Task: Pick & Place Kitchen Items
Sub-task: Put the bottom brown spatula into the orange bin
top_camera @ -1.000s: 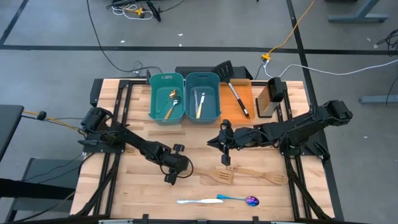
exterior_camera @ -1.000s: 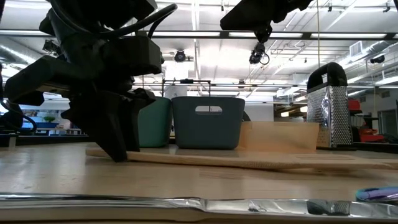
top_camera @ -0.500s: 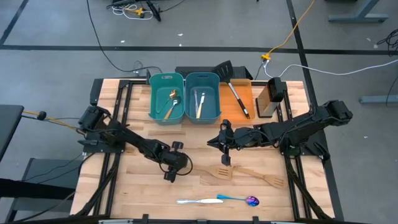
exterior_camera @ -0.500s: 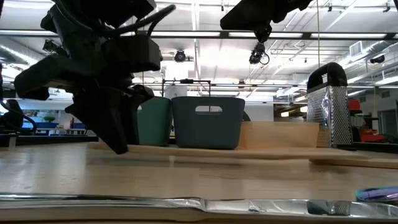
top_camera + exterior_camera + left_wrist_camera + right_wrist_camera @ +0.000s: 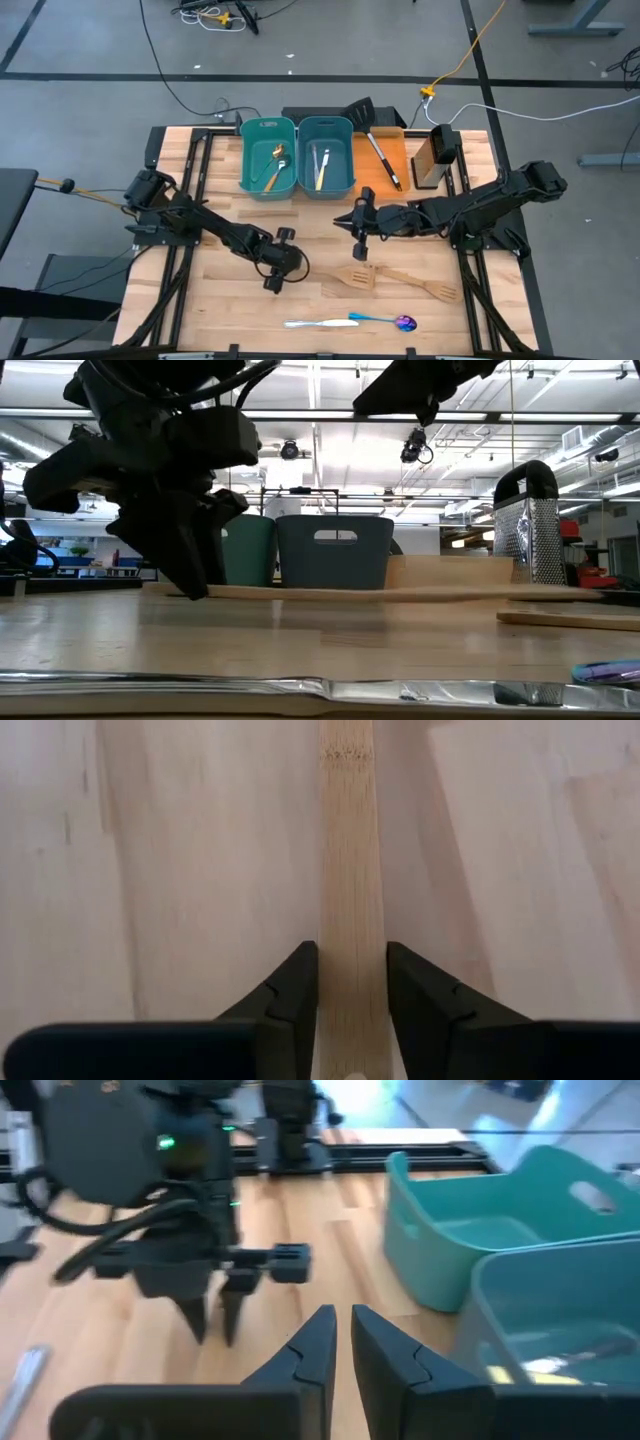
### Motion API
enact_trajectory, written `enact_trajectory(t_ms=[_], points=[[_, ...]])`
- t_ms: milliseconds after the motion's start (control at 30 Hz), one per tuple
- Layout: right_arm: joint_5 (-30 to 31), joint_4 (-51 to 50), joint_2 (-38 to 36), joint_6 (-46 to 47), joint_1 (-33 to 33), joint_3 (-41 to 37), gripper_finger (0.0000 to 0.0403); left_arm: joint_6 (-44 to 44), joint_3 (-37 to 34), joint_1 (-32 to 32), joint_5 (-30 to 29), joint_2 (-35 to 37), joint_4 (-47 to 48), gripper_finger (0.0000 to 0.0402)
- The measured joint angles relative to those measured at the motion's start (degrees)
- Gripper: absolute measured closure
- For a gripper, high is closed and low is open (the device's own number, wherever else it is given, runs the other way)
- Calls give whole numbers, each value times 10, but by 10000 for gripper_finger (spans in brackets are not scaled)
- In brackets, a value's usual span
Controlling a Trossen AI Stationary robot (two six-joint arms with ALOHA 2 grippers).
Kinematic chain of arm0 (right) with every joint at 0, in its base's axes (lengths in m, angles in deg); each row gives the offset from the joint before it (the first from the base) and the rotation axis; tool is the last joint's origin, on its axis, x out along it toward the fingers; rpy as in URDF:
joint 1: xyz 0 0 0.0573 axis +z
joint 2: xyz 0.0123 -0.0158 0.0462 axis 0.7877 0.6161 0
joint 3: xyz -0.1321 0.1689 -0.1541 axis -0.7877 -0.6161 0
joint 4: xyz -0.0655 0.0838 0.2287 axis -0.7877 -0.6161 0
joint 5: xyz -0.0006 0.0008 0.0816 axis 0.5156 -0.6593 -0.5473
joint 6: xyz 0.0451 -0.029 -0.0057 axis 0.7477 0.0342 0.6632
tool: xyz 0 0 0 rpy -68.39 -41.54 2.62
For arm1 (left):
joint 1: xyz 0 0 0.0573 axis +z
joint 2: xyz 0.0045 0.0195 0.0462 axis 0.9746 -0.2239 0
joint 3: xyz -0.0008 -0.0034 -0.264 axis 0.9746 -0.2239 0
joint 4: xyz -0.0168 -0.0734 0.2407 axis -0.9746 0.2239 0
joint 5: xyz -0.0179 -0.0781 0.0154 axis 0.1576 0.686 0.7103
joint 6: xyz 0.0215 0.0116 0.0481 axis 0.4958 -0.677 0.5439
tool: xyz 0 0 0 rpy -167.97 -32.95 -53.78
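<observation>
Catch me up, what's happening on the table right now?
The left hand is shut on the handle of a pale wooden spatula and holds that end just off the tabletop. The second wooden spatula lies flat nearby, with the purple spoon and a silver utensil near the front edge. The right hand hangs empty, nearly shut, in front of the teal bins, which already hold some cutlery.

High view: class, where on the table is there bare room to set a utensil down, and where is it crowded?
Bare wood lies left of the left bin, above the left arm, and at the table's front left corner. Crowded: front right, with the wooden spatulas, knife and purple spoon.
</observation>
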Motion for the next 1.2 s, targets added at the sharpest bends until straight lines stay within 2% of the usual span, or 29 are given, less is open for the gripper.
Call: enact_trajectory(t_ms=[500,800,967,1200], points=[[9,-5,0,1,-32,0,357,0,0,-5,-29,110,72,300],[9,-8,0,2,-55,0,357,1,0,-56,-39,192,85,300],[9,-8,0,2,-62,0,357,1,0,-89,-96,251,85,300],[-5,-4,0,1,-63,0,357,15,0,-109,-206,322,77,300]])
